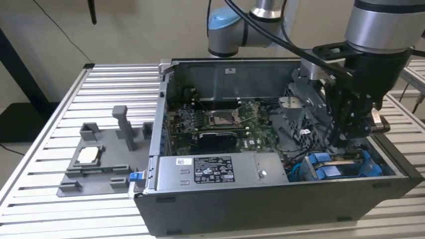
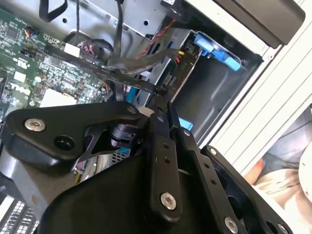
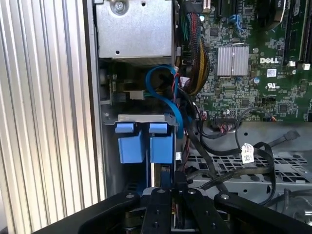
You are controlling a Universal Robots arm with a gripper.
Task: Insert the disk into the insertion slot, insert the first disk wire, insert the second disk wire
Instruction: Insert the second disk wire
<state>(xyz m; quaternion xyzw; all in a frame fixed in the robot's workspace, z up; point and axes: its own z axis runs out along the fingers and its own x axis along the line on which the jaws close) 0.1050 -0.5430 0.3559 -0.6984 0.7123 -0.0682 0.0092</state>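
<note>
Open computer case (image 1: 279, 204) lying on a slatted tabletop (image 1: 47, 149), front panel nearest in the exterior view. Behind that panel, the silver power-supply box (image 1: 219, 172) is sitting on the exterior view's left, and the insertion slot (image 1: 342, 167) with blue plastic parts on its right.

The gripper (image 1: 349, 137) is hanging straight down over the slot. In the first wrist view, its fingers (image 3: 161, 207) are standing close together above the blue tabs (image 3: 144, 144) of the slot (image 3: 141, 122), with something thin and dark showing between them; what they are pinching cannot be told. In the second wrist view, the fingertips (image 2: 163, 105) are meeting a flat black cable (image 2: 107, 73) at a dark connector. The disk cannot be made out with certainty in the bay.

Farther in, the motherboard (image 1: 219, 122) is lying flat, with bundled wires (image 3: 195, 58) beside it. A grey fixture (image 1: 99, 159) is resting on the tabletop outside the case.
</note>
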